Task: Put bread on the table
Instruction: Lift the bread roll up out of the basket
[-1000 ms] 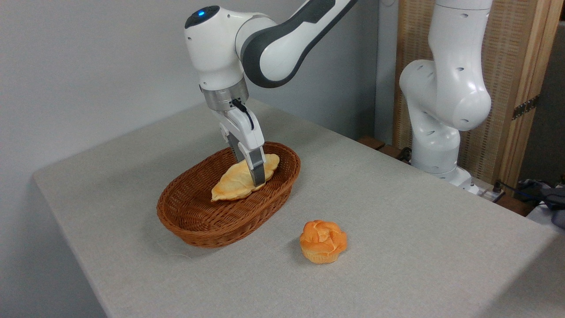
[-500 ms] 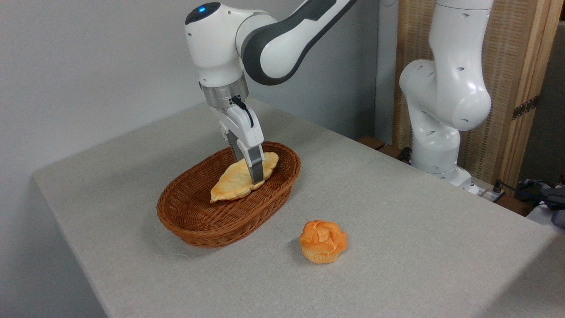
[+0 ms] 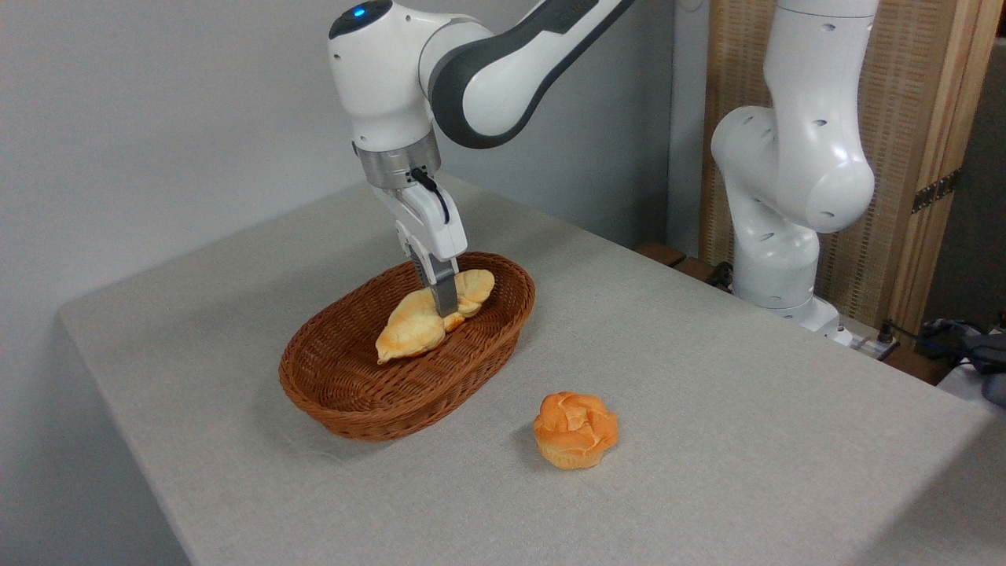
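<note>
camera view, the only one we have: our tool point(image 3: 445, 308) is closed narrow on the bread point(image 3: 431, 314), pinching it across the middle so the long loaf folds a little around the fingers. the bread lies inside the wicker basket point(image 3: 354, 393), its lower pointed end tipped down toward the basket floor; we cannot tell whether that end touches the weave. it is not yet out over the counter point(image 3: 707, 377).

we judge the step in hand to be the lift out of the basket. to do it well we would raise straight up until the drooping end is above the rim, then carry sideways to bare cloth, well apart from the bun point(image 3: 575, 430), and lower until the loaf lies flat before letting go. the grip sits off the loaf's centre, so the longer end may swing or catch on the rim; a slow lift should keep it from slipping.

counted: one bread, one bun, one basket, one counter, two arms, one tool.
</note>
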Available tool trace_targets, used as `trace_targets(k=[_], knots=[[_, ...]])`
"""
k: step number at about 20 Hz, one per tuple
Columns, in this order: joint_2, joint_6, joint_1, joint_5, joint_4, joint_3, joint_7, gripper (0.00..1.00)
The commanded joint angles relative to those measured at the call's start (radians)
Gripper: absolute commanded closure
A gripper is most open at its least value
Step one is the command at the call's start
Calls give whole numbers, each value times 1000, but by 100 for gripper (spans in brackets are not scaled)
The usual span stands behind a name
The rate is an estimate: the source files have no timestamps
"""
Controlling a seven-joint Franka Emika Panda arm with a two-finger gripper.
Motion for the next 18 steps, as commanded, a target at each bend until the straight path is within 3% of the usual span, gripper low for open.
trace_targets(k=[1, 4, 8, 13, 18], knots=[[-9, 14, -5, -23, 37, 8, -1, 100], [-23, 6, 2, -37, 80, 16, -7, 100], [-24, -96, 4, -34, 187, 92, -1, 100], [-37, -193, 2, -16, 339, 262, 53, 100], [-54, -247, 5, 90, 382, 335, 145, 100]])
